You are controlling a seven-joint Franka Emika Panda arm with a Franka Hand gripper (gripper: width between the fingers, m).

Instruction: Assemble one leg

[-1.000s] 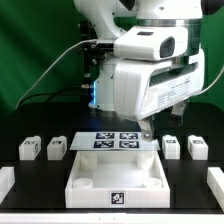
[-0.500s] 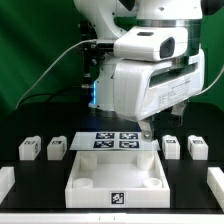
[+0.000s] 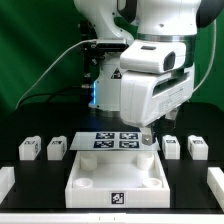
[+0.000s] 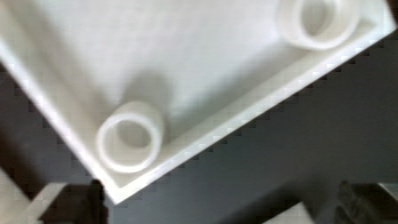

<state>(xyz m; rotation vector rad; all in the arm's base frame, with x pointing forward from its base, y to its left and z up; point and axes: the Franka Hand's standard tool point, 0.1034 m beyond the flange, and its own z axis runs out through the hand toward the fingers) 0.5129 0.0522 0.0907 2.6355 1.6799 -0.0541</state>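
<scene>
Legs, four alike, stand upright in a row across the middle of the exterior view. The outer left leg (image 3: 28, 149) and inner left leg (image 3: 57, 148) sit apart from each other, with bare black worktop (image 3: 40, 185) open in front of them. A dark strip separates the inner one from the left edge of the marker board (image 3: 112, 140). Just in front of that board lies the white rimmed panel (image 3: 90, 196).

The tool (image 3: 147, 137) hangs over the panel's rear right corner, near the board's right edge; whether it touches cannot be told. In the wrist view its blurred dark fingers (image 4: 63, 205) are spread wide with nothing between them. The panel's edge there runs diagonally past a round socket (image 4: 130, 138).

Only a narrow gap separates the tool from the inner right leg (image 3: 171, 146). The outer right leg (image 3: 197, 147) stands clear beyond it.
</scene>
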